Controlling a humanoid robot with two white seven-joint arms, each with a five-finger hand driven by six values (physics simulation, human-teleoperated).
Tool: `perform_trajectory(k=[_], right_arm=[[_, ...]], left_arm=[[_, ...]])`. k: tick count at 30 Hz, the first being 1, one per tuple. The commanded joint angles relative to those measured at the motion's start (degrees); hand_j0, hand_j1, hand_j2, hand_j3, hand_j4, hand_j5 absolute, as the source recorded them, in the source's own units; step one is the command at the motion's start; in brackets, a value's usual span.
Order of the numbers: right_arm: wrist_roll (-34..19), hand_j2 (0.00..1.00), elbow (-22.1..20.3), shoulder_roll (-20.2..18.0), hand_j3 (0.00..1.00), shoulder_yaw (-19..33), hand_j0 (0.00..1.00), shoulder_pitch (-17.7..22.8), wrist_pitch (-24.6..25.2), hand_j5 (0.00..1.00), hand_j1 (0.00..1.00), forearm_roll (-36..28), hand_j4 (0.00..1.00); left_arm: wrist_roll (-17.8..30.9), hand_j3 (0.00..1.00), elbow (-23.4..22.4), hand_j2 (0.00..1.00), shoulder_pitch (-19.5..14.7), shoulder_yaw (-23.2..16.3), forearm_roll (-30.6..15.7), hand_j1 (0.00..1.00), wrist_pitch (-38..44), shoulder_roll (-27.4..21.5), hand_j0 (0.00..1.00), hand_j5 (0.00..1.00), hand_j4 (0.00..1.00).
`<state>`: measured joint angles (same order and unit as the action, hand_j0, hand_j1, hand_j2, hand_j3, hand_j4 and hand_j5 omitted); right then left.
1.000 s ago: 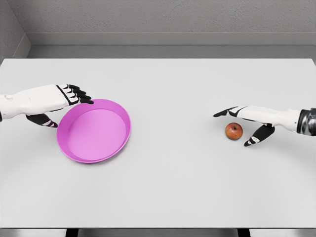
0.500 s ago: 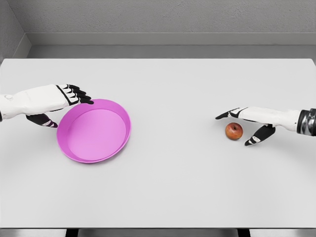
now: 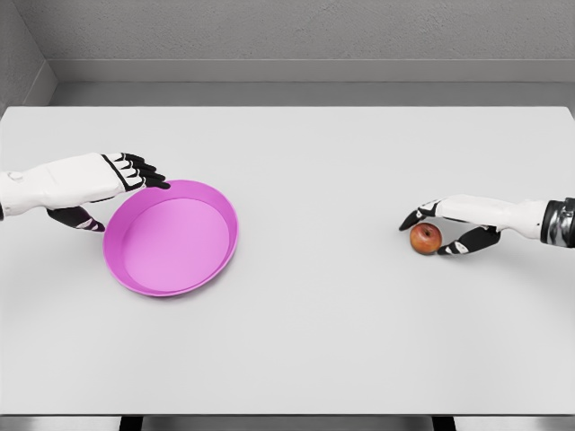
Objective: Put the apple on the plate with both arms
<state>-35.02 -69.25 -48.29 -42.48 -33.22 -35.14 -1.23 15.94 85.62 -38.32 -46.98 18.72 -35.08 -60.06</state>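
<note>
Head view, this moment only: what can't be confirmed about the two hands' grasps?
- Right hand: fingers curl around the apple, but actual contact is too small to tell.
- Left hand: fingertips overlap the plate rim; whether the thumb beneath pinches it is hidden by the rim.
- Both forearms: cut off by the picture edges.

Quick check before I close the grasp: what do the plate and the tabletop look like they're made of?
The plate looks like matte plastic: uniform magenta, thin raised rim, soft shading without sharp highlights. It could be glazed ceramic; a render leaves that open. The table reads as a smooth, matte, light grey laminate or painted board, with no grain, seams or reflections visible.
</note>
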Motion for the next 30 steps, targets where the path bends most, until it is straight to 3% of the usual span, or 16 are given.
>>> perform_trajectory(k=[1,9,12,18,21,22,23,24,26,28,30], right_arm=[[0.02,0.66,-0.1,-0.05,0.66,-0.32,0.66,0.0,0.14,0.66,0.66,-0.53,0.66],[0.02,0.56,-0.27,0.75,0.56,-0.67,0.56,-0.09,0.14,0.56,0.56,-1.15,0.56],[0.02,0.54,-2.47,0.75,0.54,-0.76,0.54,-2.02,0.14,0.54,0.54,-5.27,0.54],[0.02,0.54,-13.54,9.71,0.54,-5.15,0.54,-9.4,0.14,0.54,0.54,-5.8,0.54],[0.02,0.55,-13.72,10.77,0.55,-4.89,0.55,-10.37,0.86,0.55,0.55,-5.8,0.55],[0.02,0.61,-12.93,10.33,0.61,-4.19,0.61,-10.11,0.68,0.61,0.61,-5.8,0.61],[0.02,0.77,-12.4,9.89,0.77,-2.35,0.77,-9.76,0.6,0.77,0.77,-5.8,0.77],[0.02,1.0,-11.0,8.31,1.0,-0.23,1.0,-8.88,0.68,1.0,1.0,-5.54,1.0],[0.02,1.0,-8.1,4.79,1.0,3.63,1.0,-7.03,0.14,1.0,1.0,-5.72,1.0],[0.02,1.0,-3.62,4.7,1.0,6.36,1.0,-6.07,0.14,1.0,1.0,-5.8,1.0],[0.02,1.0,-1.85,4.7,1.0,6.54,1.0,-5.89,0.14,1.0,1.0,-5.8,1.0]], left_arm=[[-0.03,1.0,-0.01,1.0,0.0,0.05,-0.35,1.0,0.08,-0.06,1.0,1.0,1.0],[-0.03,1.0,-0.01,1.0,0.0,0.14,-0.35,1.0,0.08,-0.06,1.0,1.0,1.0],[-0.03,1.0,-0.01,1.0,0.0,0.14,-0.35,1.0,0.08,-0.06,1.0,1.0,1.0],[-0.03,1.0,-0.01,1.0,0.0,0.14,-0.35,1.0,0.08,-0.06,1.0,1.0,1.0],[-0.03,1.0,-0.01,1.0,0.0,0.05,-0.35,1.0,0.08,-0.06,1.0,1.0,1.0],[-0.03,1.0,-0.01,1.0,0.0,0.14,-0.35,1.0,0.08,-0.06,1.0,1.0,1.0],[-0.03,1.0,-0.01,1.0,0.0,0.14,-0.35,1.0,0.08,-0.06,1.0,1.0,1.0],[-0.03,1.0,-0.01,1.0,0.0,0.13,-0.35,1.0,0.08,-0.06,1.0,1.0,1.0],[-0.03,1.0,-0.01,1.0,0.0,0.05,-0.35,1.0,0.08,-0.06,1.0,1.0,1.0],[-0.03,1.0,-0.01,1.0,0.0,0.14,-0.35,1.0,0.08,-0.06,1.0,1.0,1.0],[-0.03,1.0,-0.01,1.0,0.0,0.14,-0.35,1.0,0.08,-0.06,1.0,1.0,1.0]])
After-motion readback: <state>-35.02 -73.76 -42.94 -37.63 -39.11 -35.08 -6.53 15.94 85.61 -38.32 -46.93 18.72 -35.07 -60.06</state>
